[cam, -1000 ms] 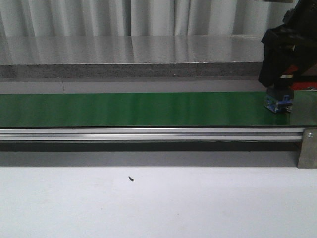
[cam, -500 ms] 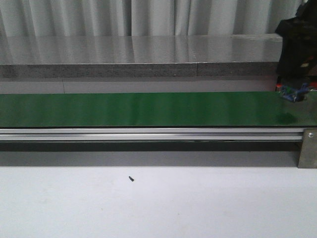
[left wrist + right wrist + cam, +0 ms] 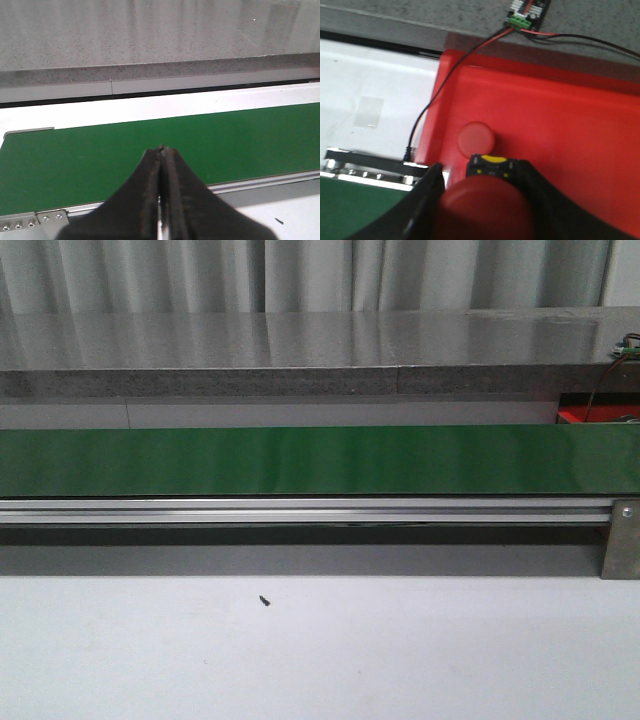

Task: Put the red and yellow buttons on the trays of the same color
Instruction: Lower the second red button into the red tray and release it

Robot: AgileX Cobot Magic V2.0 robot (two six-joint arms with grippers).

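Observation:
My right gripper (image 3: 482,172) is shut on a red button (image 3: 487,212) with a black and yellow base (image 3: 490,165), and holds it over the near left part of the red tray (image 3: 560,115). A second red button (image 3: 476,138) lies in that tray just beyond the held one. In the front view only a sliver of the red tray (image 3: 590,416) shows at the far right, and neither gripper shows there. My left gripper (image 3: 161,150) is shut and empty above the green conveyor belt (image 3: 100,155). No yellow button or yellow tray is in view.
The green belt (image 3: 300,460) runs across the table on an aluminium rail (image 3: 300,510). A small circuit board (image 3: 527,12) with red and black wires lies behind the red tray. A grey stone ledge (image 3: 300,350) runs along the back.
My right arm has lifted from the belt's right end and moved right, out of the front view. The belt and left arm have not visibly changed.

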